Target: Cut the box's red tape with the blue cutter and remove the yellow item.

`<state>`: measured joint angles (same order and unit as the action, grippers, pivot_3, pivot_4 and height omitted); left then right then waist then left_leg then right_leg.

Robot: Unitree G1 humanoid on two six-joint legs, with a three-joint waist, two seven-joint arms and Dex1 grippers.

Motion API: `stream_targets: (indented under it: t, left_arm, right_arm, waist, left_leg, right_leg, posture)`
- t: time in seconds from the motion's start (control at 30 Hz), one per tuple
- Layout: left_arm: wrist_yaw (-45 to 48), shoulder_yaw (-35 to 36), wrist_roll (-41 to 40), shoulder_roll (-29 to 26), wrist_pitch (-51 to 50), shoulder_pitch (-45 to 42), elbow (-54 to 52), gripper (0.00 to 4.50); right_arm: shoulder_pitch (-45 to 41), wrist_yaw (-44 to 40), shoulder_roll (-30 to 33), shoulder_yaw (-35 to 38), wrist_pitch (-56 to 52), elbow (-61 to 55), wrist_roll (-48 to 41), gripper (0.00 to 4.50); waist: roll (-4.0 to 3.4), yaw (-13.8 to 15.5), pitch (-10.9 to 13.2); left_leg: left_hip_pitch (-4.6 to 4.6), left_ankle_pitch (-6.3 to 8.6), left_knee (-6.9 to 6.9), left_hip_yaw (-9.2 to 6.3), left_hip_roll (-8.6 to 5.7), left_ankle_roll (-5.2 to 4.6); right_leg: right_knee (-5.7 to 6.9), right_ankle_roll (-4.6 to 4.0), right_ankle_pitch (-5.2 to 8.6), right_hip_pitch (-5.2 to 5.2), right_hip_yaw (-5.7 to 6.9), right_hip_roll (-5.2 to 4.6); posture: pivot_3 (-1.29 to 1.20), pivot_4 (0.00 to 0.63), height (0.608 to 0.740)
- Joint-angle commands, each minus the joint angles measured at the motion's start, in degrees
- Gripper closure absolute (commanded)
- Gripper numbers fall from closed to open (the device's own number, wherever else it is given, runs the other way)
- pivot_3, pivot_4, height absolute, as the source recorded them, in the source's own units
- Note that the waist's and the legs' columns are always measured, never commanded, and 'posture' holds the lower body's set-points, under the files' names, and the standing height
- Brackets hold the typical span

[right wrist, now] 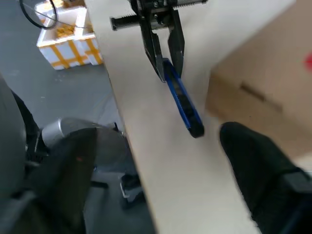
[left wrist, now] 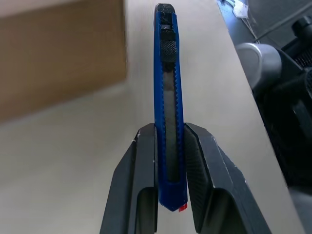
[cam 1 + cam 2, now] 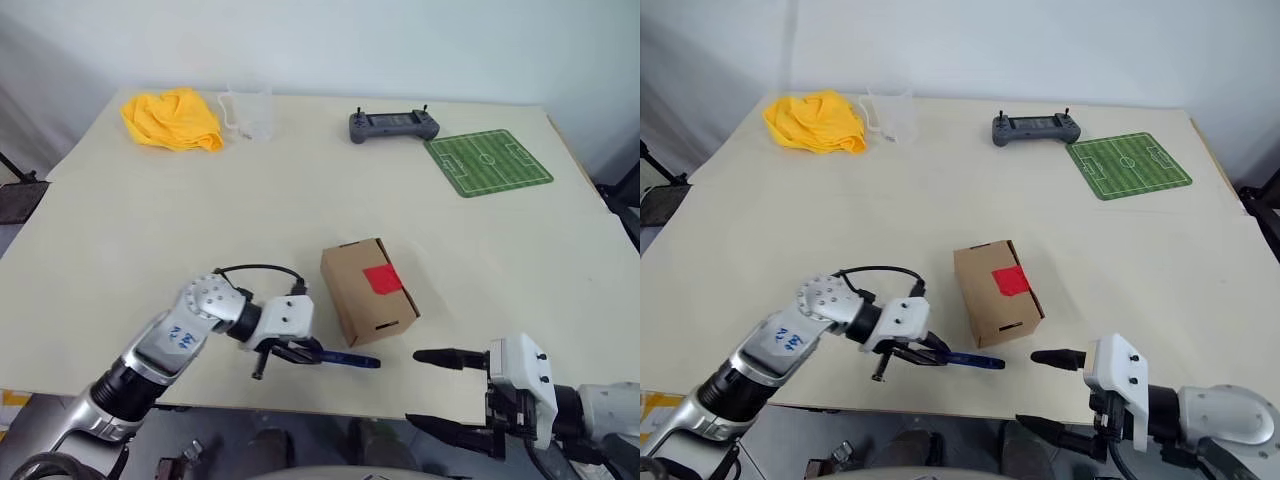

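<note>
The brown box [image 3: 368, 288] lies near the table's front edge, closed, with the red tape [image 3: 382, 279] on its top. My left gripper [image 3: 298, 352] is just left of the box's near end, shut on the blue cutter [image 3: 345, 358]. The cutter points right along the table in front of the box. In the left wrist view the cutter [image 2: 165, 97] is clamped between both fingers [image 2: 144, 165]. My right gripper [image 3: 432, 392] hovers at the front edge to the right of the cutter's tip, open, holding nothing. The yellow item is visible.
A yellow cloth [image 3: 172, 120] and a clear plastic cup [image 3: 250, 112] sit at the far left corner. A grey controller [image 3: 393, 126] and a green football-pitch mat [image 3: 488, 161] lie at the far right. In the right wrist view a white crate [image 1: 66, 41] stands on the floor.
</note>
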<state>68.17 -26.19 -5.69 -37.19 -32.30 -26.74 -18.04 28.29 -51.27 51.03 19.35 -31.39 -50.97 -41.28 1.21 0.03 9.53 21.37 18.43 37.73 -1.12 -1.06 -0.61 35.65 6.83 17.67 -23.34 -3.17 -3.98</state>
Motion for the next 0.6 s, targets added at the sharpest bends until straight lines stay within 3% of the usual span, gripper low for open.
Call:
stream_targets:
  t: [0.03, 0.3, 0.6]
  left_arm:
    - [-1.85, -3.00, 1.42, -0.02, -5.67, -0.60, -4.32, 4.05]
    - [-6.45, -7.13, 1.93, 2.37, -15.84, -2.30, -8.31, 4.05]
    - [-8.60, -10.12, 1.46, 2.89, -20.90, -5.16, -8.58, 4.05]
  right_arm:
    - [1.31, 2.98, -0.80, -0.06, -0.27, -3.21, 2.27, 1.65]
    - [-4.59, 8.59, -0.26, -11.86, -2.23, -1.23, 10.62, 4.42]
    - [-15.56, 10.64, -0.84, -22.59, -7.58, 3.88, 14.67, 4.47]
  waist:
    - [0.01, -0.09, 0.01]
    - [0.01, 0.24, 0.00]
    - [0.00, 1.05, 0.00]
  left_leg:
    - [-0.08, -0.04, 0.00, 0.00, 0.00, 0.04]
    - [-0.12, -0.08, 0.08, -0.02, 0.00, 0.09]
    - [-0.06, -0.07, 0.11, -0.05, -0.02, 0.10]
  right_leg:
    - [0.08, 0.00, 0.00, 0.03, -0.04, 0.01]
    - [0.10, 0.00, 0.00, 0.10, -0.04, -0.02]
    - [0.00, 0.00, -0.01, 0.09, 0.00, -0.03]
  posture:
    - [0.00, 0.150, 0.740]
    - [0.00, 0.150, 0.740]
    - [0.00, 0.150, 0.740]
